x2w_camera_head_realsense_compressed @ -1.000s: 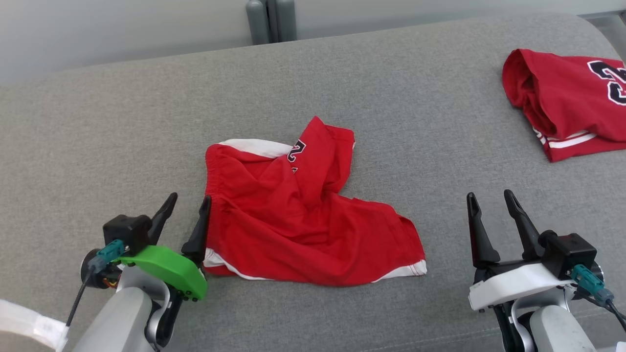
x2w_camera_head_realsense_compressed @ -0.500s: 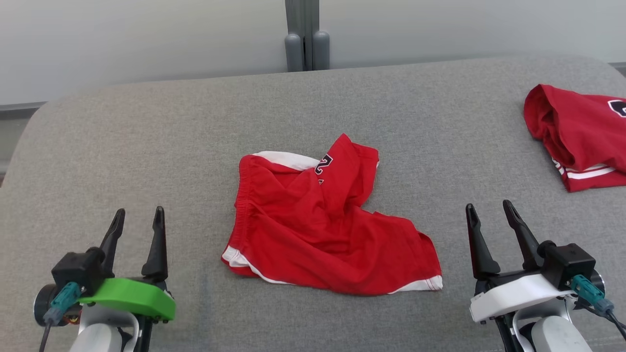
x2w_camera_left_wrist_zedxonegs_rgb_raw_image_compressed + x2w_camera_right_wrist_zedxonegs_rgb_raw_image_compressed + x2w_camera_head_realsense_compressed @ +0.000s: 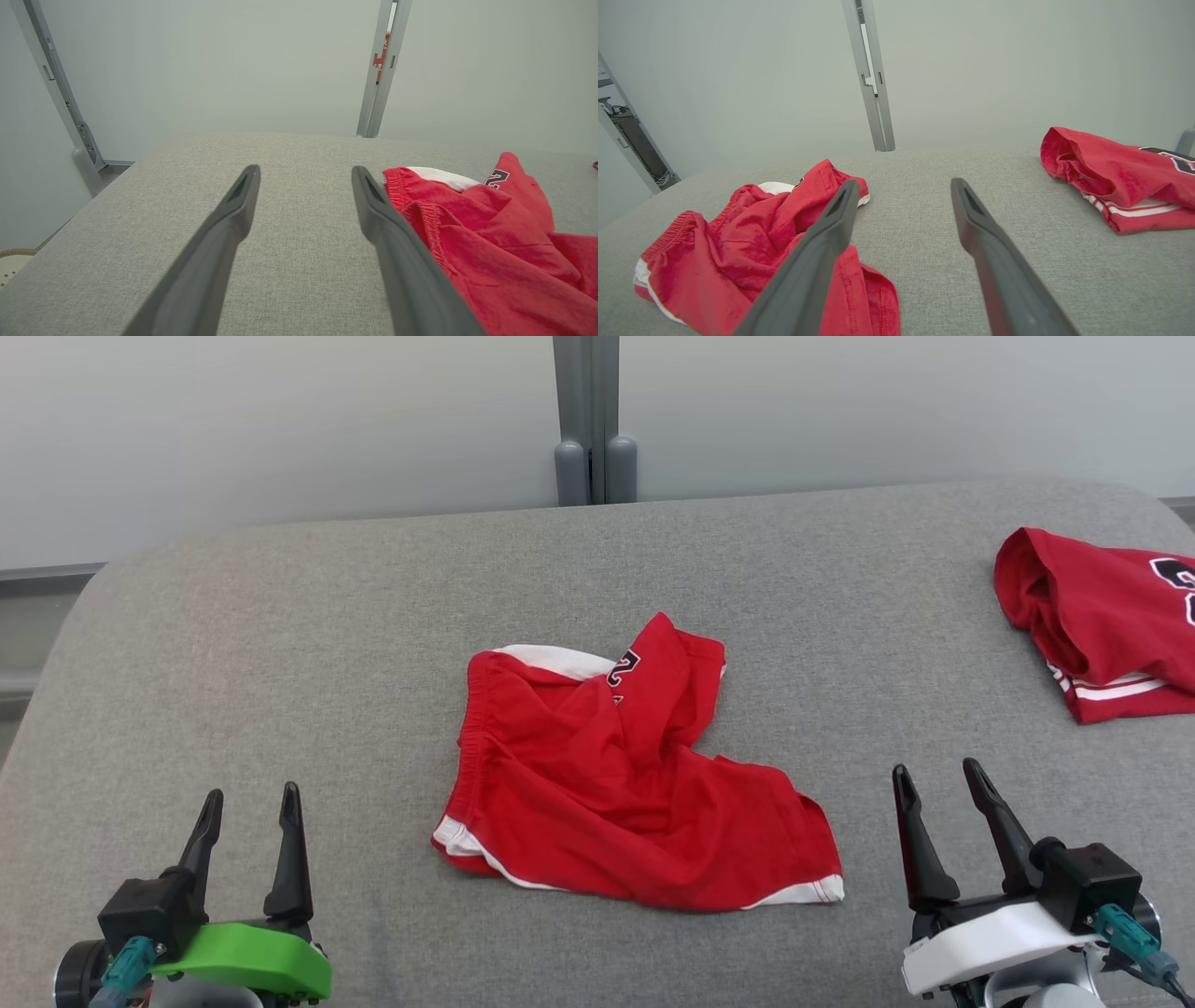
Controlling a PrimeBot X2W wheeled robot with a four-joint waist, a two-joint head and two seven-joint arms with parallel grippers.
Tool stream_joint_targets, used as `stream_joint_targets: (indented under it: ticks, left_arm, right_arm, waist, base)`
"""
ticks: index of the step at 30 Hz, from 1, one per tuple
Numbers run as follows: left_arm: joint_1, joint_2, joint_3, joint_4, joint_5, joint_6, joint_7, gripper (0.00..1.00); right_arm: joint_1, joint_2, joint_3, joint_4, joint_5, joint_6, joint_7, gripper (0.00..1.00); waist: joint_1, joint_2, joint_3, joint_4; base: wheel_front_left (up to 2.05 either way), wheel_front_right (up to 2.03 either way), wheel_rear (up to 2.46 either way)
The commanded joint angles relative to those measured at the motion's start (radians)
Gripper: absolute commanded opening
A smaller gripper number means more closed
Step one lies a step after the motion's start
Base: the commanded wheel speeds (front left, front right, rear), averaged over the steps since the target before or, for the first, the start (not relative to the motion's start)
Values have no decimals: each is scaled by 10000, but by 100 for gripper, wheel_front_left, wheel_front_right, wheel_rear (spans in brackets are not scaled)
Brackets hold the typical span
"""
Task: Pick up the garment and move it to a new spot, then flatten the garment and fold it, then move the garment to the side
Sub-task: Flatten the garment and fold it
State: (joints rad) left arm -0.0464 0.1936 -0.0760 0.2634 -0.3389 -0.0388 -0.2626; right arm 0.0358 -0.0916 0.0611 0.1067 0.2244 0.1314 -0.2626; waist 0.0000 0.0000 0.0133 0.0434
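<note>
- The shorts (image 3: 616, 784) at the centre are thin red cloth, matt and softly creased, with a puckered elastic waistband and smooth white trim.
- The cushion (image 3: 280, 644) under them is coarse grey woven fabric, matt, its grain plain to see.
- At 2 o'clock the jersey (image 3: 1102, 607) is the same sort of matt red cloth, edged with white stripes.
- The left gripper (image 3: 252, 791) at 7 o'clock and the right gripper (image 3: 934, 767) at 5 o'clock have dark, matt, plastic-looking fingers.
- The green cover (image 3: 247, 966) behind the left one is smooth plastic with a slight sheen; the white cover (image 3: 990, 943) likewise.
- At 12 o'clock the post (image 3: 595, 420) looks like grey painted metal, against a smooth, pale, matt wall (image 3: 280, 429).
</note>
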Motion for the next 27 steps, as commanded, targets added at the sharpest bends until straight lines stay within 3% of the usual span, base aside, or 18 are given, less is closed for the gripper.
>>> stream_joint_targets:
  ticks: [1, 27]
  left_arm:
    - [162, -56, 84, -38, 153, -57, -24, 100]
    - [166, -508, 794, 188, 938, -629, -25, 100]
  right_arm:
    - [178, 22, -39, -78, -82, -17, -29, 100]
    - [230, 93, -29, 30, -143, -17, -29, 100]
  waist:
    - [0, 0, -51, -29]
    - [0, 0, -123, -313]
  base:
    - [0, 0, 0]
    - [0, 0, 0]
